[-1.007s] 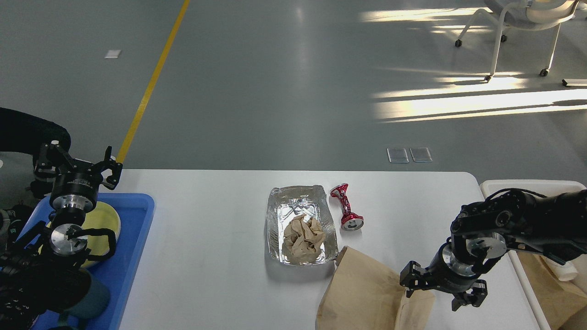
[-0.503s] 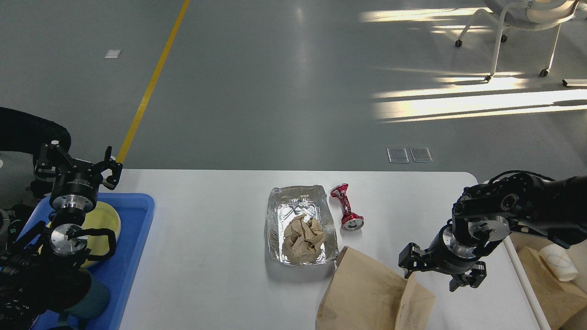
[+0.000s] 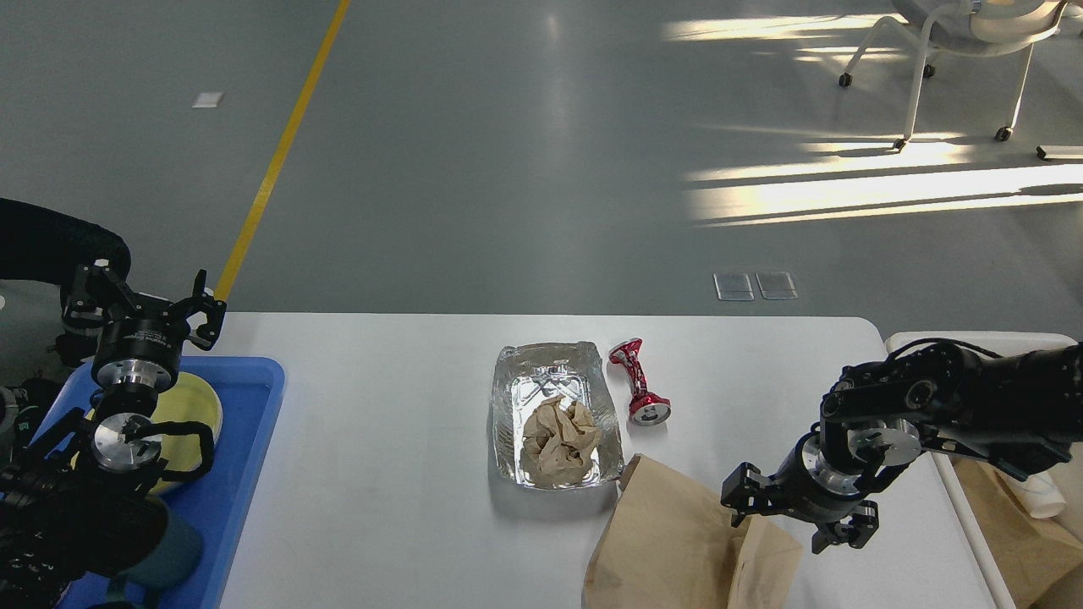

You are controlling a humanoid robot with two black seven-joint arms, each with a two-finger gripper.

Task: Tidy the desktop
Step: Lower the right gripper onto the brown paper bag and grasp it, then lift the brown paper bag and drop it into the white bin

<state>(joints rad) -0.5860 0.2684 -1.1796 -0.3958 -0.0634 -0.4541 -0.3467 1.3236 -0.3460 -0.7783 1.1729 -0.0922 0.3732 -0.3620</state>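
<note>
The right gripper (image 3: pixel 783 516) hovers with fingers spread and empty at the right edge of the flat brown paper bag (image 3: pixel 677 541), which lies on the near right of the wide white desktop (image 3: pixel 381 440). Judged step: grasp the bag, so lower squarely over its raised fold and close on one layer edge. The left gripper (image 3: pixel 203 315), parted and empty, hangs over the blue plastic tray (image 3: pixel 245 457) at far left.

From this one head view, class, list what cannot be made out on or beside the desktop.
- Brown paper bag: lower part cut off by the bottom edge.
- Yellow-green dish in the blue tray: mostly hidden behind the left arm.
- Off-white bin: contents largely covered by the right arm and cut by the right edge.
- Right gripper: contact with the bag unclear.
</note>
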